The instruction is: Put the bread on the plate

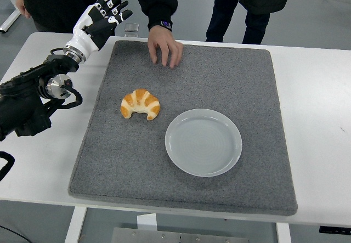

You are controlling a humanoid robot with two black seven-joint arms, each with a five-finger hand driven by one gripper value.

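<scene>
A golden croissant (140,105) lies on the grey mat (126,160), left of centre. To its right, slightly nearer, sits a pale grey plate (203,142) with nothing on it. My left hand (105,13) is raised at the mat's far left corner, well behind and left of the croissant, its fingers spread and holding nothing. The black left arm (30,97) reaches in from the left edge. My right arm does not show.
A person's hand (164,45) rests on the mat's far edge, behind the croissant. Two people stand at the table's far side. A small clear object (131,30) sits by the mat's far edge. White table (318,106) surrounds the mat.
</scene>
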